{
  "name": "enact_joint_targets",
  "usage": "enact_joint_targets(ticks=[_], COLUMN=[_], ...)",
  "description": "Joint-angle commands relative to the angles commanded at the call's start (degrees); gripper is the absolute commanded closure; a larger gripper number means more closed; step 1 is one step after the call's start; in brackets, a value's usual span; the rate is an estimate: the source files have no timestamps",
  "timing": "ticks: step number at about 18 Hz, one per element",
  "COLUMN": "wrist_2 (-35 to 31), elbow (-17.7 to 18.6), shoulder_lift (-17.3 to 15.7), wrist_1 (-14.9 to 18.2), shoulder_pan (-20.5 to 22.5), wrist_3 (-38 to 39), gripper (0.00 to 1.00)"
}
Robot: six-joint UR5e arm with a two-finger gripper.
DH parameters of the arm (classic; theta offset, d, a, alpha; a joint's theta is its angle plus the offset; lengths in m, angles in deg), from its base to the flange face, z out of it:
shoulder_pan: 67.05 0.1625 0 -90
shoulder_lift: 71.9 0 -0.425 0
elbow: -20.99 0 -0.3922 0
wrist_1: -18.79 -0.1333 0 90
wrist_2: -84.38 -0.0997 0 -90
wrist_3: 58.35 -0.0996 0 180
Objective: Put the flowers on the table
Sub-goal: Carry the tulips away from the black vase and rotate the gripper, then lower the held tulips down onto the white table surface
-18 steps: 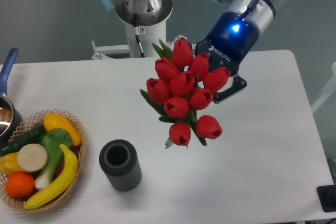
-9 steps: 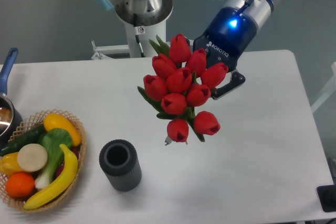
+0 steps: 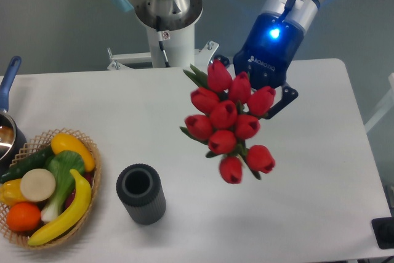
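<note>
The robot's gripper (image 3: 266, 93) holds the flowers (image 3: 231, 121) up in the air over the white table (image 3: 308, 170), with the red buds bunched just in front of and below the jaws. The buds hide the stems, so I cannot tell for sure how the jaws sit, but they seem squeezed on the bunch. Far off to the left of the jaws stand a dark cup (image 3: 141, 193) and a basket (image 3: 92, 152) of fruit.
</note>
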Motion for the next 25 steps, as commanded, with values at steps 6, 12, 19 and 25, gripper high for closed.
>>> enact_joint_targets(ticks=[6,12,19,25], wrist_2=[-18.4,-35.5,-45.4,-55.2], elbow=[2.6,8.1,10.2,11.2], shoulder_lift=[-2.1,-1.0,4.7,10.3], wrist_1=[0.0,0.4,0.7,1.6], shoulder_pan=[-0.4,-5.2,-8.7,-12.7], wrist_3=[-3.1,-9.5,-10.7,-10.8], gripper=[0.59,0.59,0.59,0.59])
